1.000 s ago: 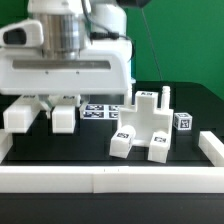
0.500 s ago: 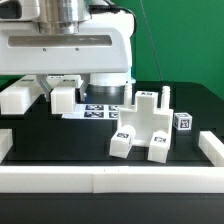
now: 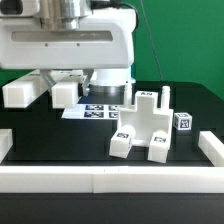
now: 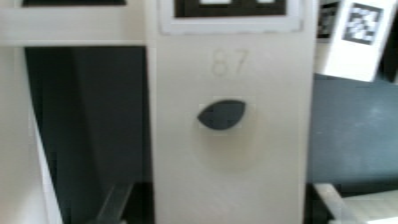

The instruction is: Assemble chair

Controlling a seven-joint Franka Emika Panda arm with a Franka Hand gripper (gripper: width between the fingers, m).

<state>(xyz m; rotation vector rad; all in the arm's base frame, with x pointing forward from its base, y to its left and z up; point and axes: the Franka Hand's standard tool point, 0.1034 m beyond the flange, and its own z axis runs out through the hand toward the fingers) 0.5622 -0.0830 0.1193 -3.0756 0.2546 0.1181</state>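
Honestly the fingers are the hard part to see here. The gripper is mostly a big white hand body filling the upper part of the exterior view, cut off at the exterior view's left edge. The fingertips are on either side of the held piece. From what's showing, the jaws are pinching that piece, pulled in close together.

Only two chunky white blocks of it are poking out under the hand, with dark shadow between them. They're hanging clear of the table.

The wrist view is giving what the outside one isn't. Right at the jaws there's a flat, smooth off-white panel with a dark oval hole and faint raised digits reading 87. A tag at its end is getting cropped off. That view is blurry, too.

Only the exterior view is showing the rest. The marker board is lying just beyond the jaws. The blocky white stepped assembly is standing well off to the jaws' side, toward the exterior view's right. A small tagged cube is sitting just beside it. Matte white rails are bordering the black table.
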